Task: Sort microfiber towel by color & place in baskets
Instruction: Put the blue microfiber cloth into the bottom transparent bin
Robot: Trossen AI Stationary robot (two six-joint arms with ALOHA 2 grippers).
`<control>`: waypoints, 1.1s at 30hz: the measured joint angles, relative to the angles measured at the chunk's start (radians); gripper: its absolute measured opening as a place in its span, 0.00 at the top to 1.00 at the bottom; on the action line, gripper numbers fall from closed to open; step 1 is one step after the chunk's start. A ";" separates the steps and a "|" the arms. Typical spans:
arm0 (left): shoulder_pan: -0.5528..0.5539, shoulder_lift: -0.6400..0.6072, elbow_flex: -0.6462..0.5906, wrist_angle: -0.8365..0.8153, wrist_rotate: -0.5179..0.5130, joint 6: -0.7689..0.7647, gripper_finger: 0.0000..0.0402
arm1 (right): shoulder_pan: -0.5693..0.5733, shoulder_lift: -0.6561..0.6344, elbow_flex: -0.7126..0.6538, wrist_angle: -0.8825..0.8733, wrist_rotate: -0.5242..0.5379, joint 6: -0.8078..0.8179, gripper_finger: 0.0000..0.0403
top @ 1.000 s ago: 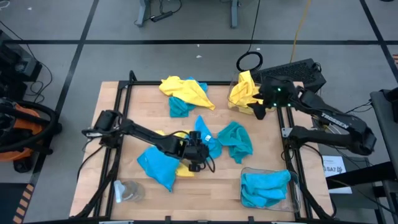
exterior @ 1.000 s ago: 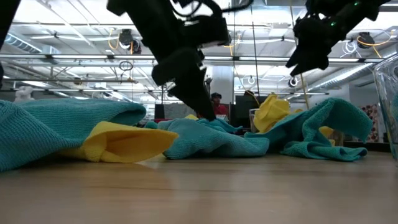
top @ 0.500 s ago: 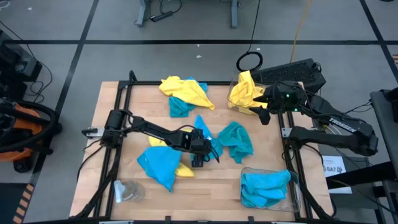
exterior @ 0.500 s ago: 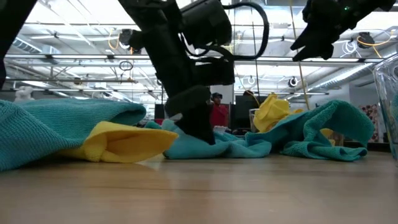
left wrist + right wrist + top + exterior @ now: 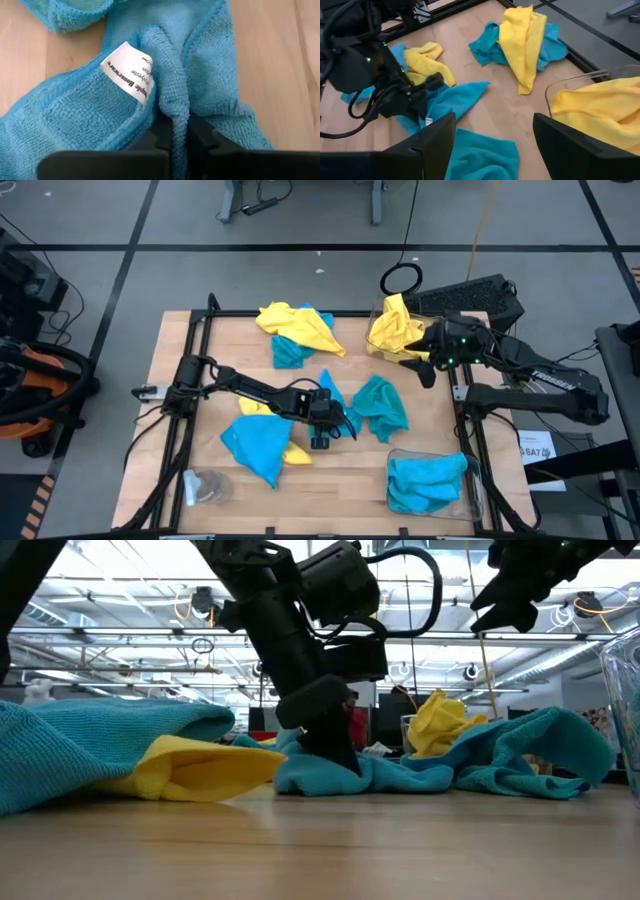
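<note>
Blue towel [image 5: 200,75] pinched in left hand [image 5: 180,137]

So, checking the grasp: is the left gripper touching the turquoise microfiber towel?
Touching. The left wrist view shows the left gripper pinching a fold of the turquoise microfiber towel.

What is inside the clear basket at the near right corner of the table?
The near right basket holds only turquoise towels, bunched and reaching its rim. No yellow shows among them. How many cloths are there, and whether anything lies beneath them, cannot be seen.
</note>
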 joint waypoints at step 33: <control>-0.110 -0.103 0.254 0.149 0.002 0.217 0.95 | 0.273 -0.077 0.001 -0.050 0.008 0.087 0.36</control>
